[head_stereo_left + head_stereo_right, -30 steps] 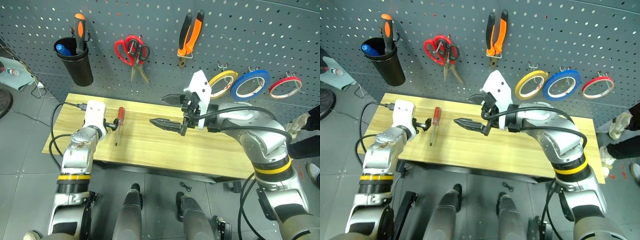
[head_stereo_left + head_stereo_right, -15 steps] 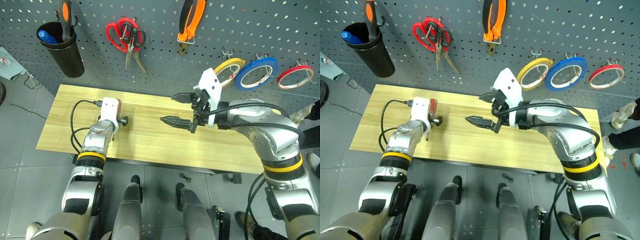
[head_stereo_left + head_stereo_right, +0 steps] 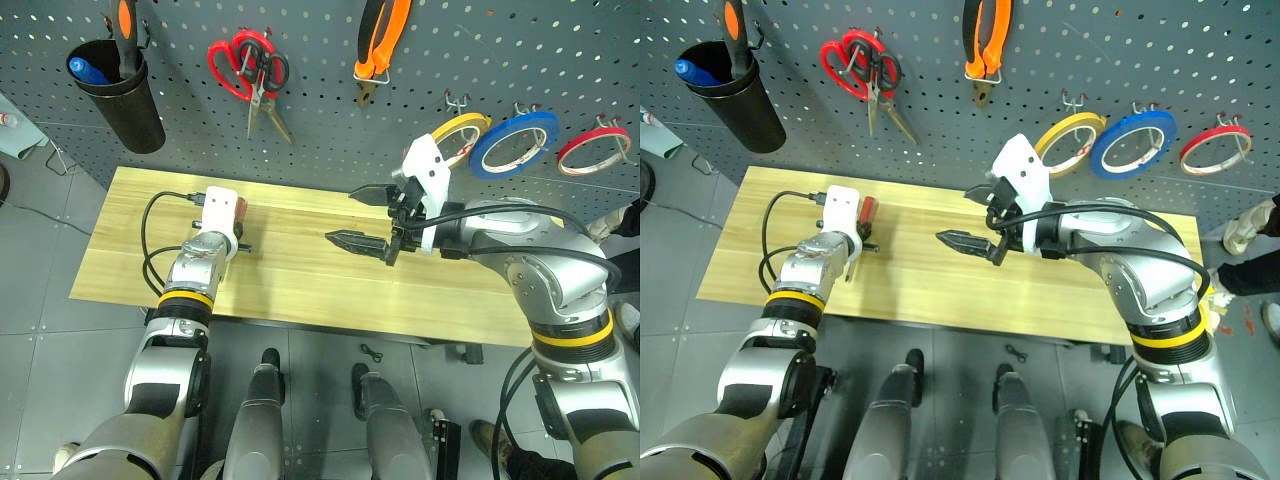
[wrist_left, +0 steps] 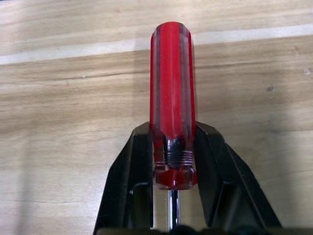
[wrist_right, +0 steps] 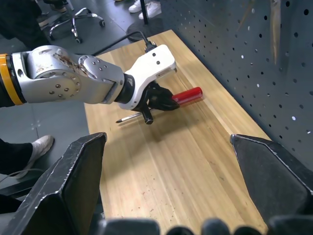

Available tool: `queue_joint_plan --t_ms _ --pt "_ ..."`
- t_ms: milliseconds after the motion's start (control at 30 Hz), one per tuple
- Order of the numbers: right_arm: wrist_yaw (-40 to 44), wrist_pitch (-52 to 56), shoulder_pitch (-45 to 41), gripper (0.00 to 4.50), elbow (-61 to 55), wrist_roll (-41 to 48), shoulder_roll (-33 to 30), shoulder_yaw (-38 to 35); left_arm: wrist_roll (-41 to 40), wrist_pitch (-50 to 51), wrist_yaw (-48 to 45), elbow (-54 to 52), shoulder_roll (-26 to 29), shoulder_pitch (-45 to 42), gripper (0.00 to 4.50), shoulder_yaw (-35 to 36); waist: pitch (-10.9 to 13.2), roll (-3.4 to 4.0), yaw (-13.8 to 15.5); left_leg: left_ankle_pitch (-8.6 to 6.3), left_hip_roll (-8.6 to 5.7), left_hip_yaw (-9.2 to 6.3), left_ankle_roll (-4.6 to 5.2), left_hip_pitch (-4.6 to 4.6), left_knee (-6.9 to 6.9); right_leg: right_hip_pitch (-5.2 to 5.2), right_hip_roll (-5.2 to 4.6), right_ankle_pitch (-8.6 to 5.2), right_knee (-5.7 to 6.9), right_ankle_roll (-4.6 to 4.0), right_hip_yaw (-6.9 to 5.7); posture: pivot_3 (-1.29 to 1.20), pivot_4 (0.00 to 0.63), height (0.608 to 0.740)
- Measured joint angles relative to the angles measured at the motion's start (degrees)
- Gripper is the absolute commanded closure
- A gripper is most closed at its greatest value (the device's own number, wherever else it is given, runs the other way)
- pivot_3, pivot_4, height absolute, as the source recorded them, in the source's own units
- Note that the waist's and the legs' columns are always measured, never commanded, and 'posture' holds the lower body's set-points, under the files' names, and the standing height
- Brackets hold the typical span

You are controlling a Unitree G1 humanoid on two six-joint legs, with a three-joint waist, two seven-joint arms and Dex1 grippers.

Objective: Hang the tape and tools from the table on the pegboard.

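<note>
— One tool matters now, yes? How does the left tool [image 4: 171,196] stand?

— Its two black fingers [image 4: 132,186] are narrow and press on both sides of the red-handled screwdriver [image 4: 172,98], at the collar where the handle meets the steel shaft. The right tool [image 3: 372,218] is wide and holds nothing; it hangs above the middle of the tabletop [image 3: 300,280].

— Where does the screwdriver lie?

— On the tabletop, near the left end, flat on the wood. The handle points away from the left tool toward the pegboard [image 3: 300,130], and the shaft runs back between the fingers and under the wrist.

— How do you think it will handle?

— I judge it is light and fully stiff, so it does not bend. The handle looks like smooth glossy plastic with flat faces, so it may be a little slippery. The flat faces should help the fingers to stay.

— Is the collar a good place?

— I think it is acceptable, because the handle narrows there and the ridge can stop sliding. But most of the handle then sticks out in front, so the screwdriver could swing around the pinch when it is lifted.

— And the other things of the task?

— The yellow tape [image 3: 455,135], the red-and-black-handled scissors [image 3: 268,95] and the pliers [image 3: 378,45] hang already on the pegboard.
</note>
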Motion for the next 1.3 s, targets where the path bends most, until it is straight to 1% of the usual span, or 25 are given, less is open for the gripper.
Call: queue_joint_plan --t_ms 100,167,200,267,367,433,467,533,600,667,767,800,833,900,1000,1033,1100,1167,1233,1267,1300 --pt "0.0 -0.2 0.6 0.00 0.0 -0.1 0.1 0.0 0.0 0.7 -0.2 -0.8 0.8 0.4 3.84 0.0 0.0 0.00 0.0 0.00 0.00 0.00 0.00 0.00 -0.05 0.00 0.00 0.01 -0.05 -0.02 0.00 0.09 0.479 0.740" --pt "0.1 -0.8 1.6 0.00 0.0 -0.2 0.1 -0.1 0.1 1.2 -1.6 -3.3 2.0 2.3 3.84 -0.7 0.0 0.00 0.0 0.00 0.00 0.01 -0.01 -0.01 -0.11 0.00 0.00 0.04 -0.10 -0.06 0.00 0.09 0.471 0.740" --pt "0.1 -1.0 2.2 0.00 -0.1 -0.2 0.1 -0.3 0.0 2.5 -3.1 -6.5 2.9 4.2 3.84 -1.0 0.0 0.00 -0.1 0.01 0.00 0.01 -0.02 -0.03 -0.17 -0.04 0.00 0.09 -0.12 -0.15 0.00 0.09 0.466 0.740" --pt "0.1 -1.2 4.1 0.00 -1.1 -0.2 -0.4 -1.3 -0.5 5.4 -6.1 -13.3 4.5 8.1 3.84 -1.5 0.0 0.01 0.1 0.04 0.00 0.01 -0.08 -0.01 -0.33 -0.06 0.00 0.20 -0.14 -0.34 -0.01 0.10 0.434 0.740" --pt "0.0 -1.1 8.2 0.00 -4.9 1.6 -1.1 -4.7 -2.7 11.6 -10.8 -32.9 7.9 19.2 3.84 -1.6 -0.1 0.00 0.1 0.16 0.00 0.00 -0.28 -0.09 -0.61 -0.12 -0.05 0.22 -0.28 -0.38 -0.08 0.11 0.385 0.740" --pt "-0.2 -0.4 10.5 0.00 -7.1 4.2 -1.1 -7.7 -4.9 15.5 -12.3 -45.7 8.4 25.8 3.84 -0.7 -0.2 0.02 0.2 0.19 0.00 0.00 -0.34 -0.06 -0.70 -0.12 -0.07 0.24 -0.30 -0.40 -0.11 0.13 0.363 0.740" --pt "-0.3 -0.2 10.7 0.00 -7.8 5.7 -0.5 -9.0 -5.6 16.9 -12.4 -50.6 8.3 27.8 3.84 -0.4 -0.2 -0.02 0.3 0.23 0.01 -0.06 -0.40 -0.07 -0.71 -0.13 -0.06 0.25 -0.30 -0.43 -0.19 0.13 0.358 0.740" --pt "-1.6 0.1 10.0 0.00 -9.0 10.3 2.4 -12.1 -6.9 19.1 -12.1 -60.0 7.9 30.7 3.84 0.2 -0.3 -0.10 0.4 0.35 0.02 -0.08 -0.59 -0.07 -0.73 -0.12 -0.05 0.28 -0.31 -0.45 -0.24 0.15 0.339 0.740" --pt "-4.0 0.2 6.9 0.00 -8.8 14.7 5.6 -14.6 -7.2 20.9 -10.9 -67.5 7.4 31.2 3.84 0.6 -0.7 -0.11 0.4 0.41 0.02 -0.07 -0.68 -0.12 -0.75 -0.12 -0.05 0.37 -0.50 -0.14 -0.24 0.18 0.288 0.740" --pt "-6.2 0.3 2.4 0.00 -7.4 17.1 7.6 -15.9 -7.2 21.1 -9.9 -70.9 7.2 30.4 3.84 1.4 -1.6 -0.21 0.3 0.44 0.02 -0.06 -0.74 -0.14 -0.78 -0.10 -0.04 0.54 -0.70 -0.01 -0.25 0.21 0.266 0.740" --pt "-9.8 -0.7 -8.1 0.00 -3.0 19.2 10.9 -17.9 -7.1 20.7 -8.3 -74.1 8.1 25.0 3.84 3.9 -2.6 -0.33 0.2 0.53 0.06 -0.06 -0.84 -0.19 -1.01 -0.08 0.03 1.01 -1.21 0.02 -0.28 0.24 0.238 0.740" --pt "-10.3 -1.4 -10.0 0.00 -1.8 19.2 11.6 -18.0 -7.1 20.4 -7.9 -74.6 8.7 23.2 3.84 4.6 -3.1 -0.33 0.3 0.55 0.07 -0.06 -0.85 -0.24 -1.00 -0.08 0.03 1.02 -1.25 0.02 -0.30 0.25 0.232 0.740" --pt "-10.6 -2.3 -11.9 0.00 0.0 19.2 12.5 -18.1 -6.8 19.9 -7.3 -75.1 9.7 20.9 3.84 5.5 -3.8 -0.42 0.4 0.62 0.06 -0.06 -0.73 -0.23 -0.95 0.00 0.02 1.17 -1.30 -0.24 -0.30 0.26 0.227 0.740" --pt "-10.7 -4.0 -14.1 0.00 2.1 19.0 13.5 -18.1 -5.6 18.3 -6.3 -75.1 12.1 15.9 3.84 6.0 -4.6 -0.53 0.9 0.80 0.06 -0.05 -0.45 -0.30 -1.01 -0.01 0.02 1.22 -1.42 -0.31 -0.31 0.27 0.213 0.740" --pt "-9.6 -6.6 -14.6 0.00 4.0 18.2 14.1 -17.6 -1.8 14.1 -3.7 -74.5 16.0 7.0 3.84 6.4 -5.5 -0.69 2.0 0.79 0.04 0.01 -0.43 -0.34 -1.07 -0.01 -0.02 1.21 -1.51 -0.30 -0.34 0.28 0.200 0.740" --pt "-9.3 -7.3 -14.5 0.00 4.6 17.8 14.2 -17.5 -1.0 12.9 -3.0 -73.4 16.4 4.8 3.84 6.4 -5.7 -0.70 2.4 0.79 0.04 0.02 -0.43 -0.34 -1.09 -0.01 -0.02 1.21 -1.50 -0.30 -0.34 0.27 0.199 0.740" --pt "-8.9 -8.3 -14.6 0.00 5.2 17.2 14.5 -17.1 0.9 9.1 -1.4 -68.1 17.1 -0.7 3.84 6.0 -6.1 -0.68 3.3 0.79 0.05 0.02 -0.43 -0.32 -1.11 -0.04 0.00 1.21 -1.45 -0.31 -0.38 0.27 0.199 0.740" --pt "-8.7 -9.4 -14.7 0.00 5.7 16.4 15.2 -16.4 2.8 2.9 0.1 -60.2 17.6 -5.9 3.84 5.7 -6.4 -0.67 3.7 0.79 0.05 0.03 -0.44 -0.32 -1.10 -0.03 0.00 1.22 -1.46 -0.32 -0.39 0.26 0.198 0.740" --pt "-8.7 -10.0 -14.7 0.00 6.1 15.9 15.4 -16.0 3.2 -3.4 0.8 -53.0 17.2 -8.7 3.84 5.3 -6.6 -0.69 3.9 0.79 0.05 0.05 -0.44 -0.32 -1.09 -0.02 -0.01 1.23 -1.45 -0.33 -0.39 0.24 0.204 0.740" --pt "-8.7 -10.3 -14.8 0.00 6.2 15.6 15.5 -15.7 3.2 -7.8 1.0 -47.5 16.2 -10.4 3.84 5.1 -6.8 -0.68 4.1 0.80 0.05 0.05 -0.44 -0.31 -1.10 -0.03 0.00 1.23 -1.44 -0.33 -0.39 0.24 0.205 0.740" --pt "-8.7 -10.4 -14.9 0.00 6.2 15.5 15.5 -15.5 3.2 -9.8 1.1 -44.7 15.7 -11.0 3.84 4.9 -6.8 -0.68 4.2 0.80 0.05 0.05 -0.44 -0.31 -1.09 -0.03 0.00 1.23 -1.41 -0.33 -0.39 0.24 0.205 0.740"
